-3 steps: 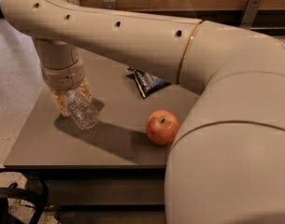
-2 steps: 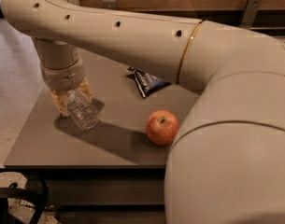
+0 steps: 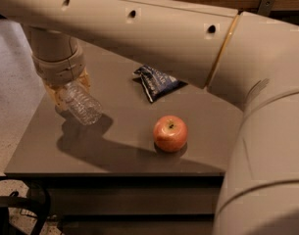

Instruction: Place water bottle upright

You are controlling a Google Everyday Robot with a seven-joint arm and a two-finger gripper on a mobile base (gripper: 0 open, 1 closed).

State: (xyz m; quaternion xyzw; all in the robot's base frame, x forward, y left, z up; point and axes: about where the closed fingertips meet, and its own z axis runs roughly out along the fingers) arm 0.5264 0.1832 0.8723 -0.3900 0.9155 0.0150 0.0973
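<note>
The water bottle [image 3: 84,105] is a small clear ribbed bottle at the left of the grey table [image 3: 119,151]. It is tilted, with its base pointing down and to the right. Its cap and label are hidden inside the gripper. My gripper [image 3: 66,88] hangs from the cream arm above the table's left part, and its tan fingers [image 3: 53,95] are closed around the bottle's upper end. The bottle's base is just above the table, over its shadow.
A red-yellow apple [image 3: 170,133] stands near the table's front middle. A dark blue snack bag [image 3: 155,82] lies behind it. The arm's big cream links [image 3: 266,131] fill the right side. The table's left edge borders a light floor [image 3: 12,92].
The gripper and the bottle have moved slightly up and back; the bottle's base sits a bit higher over the table. The apple and the bag have not moved.
</note>
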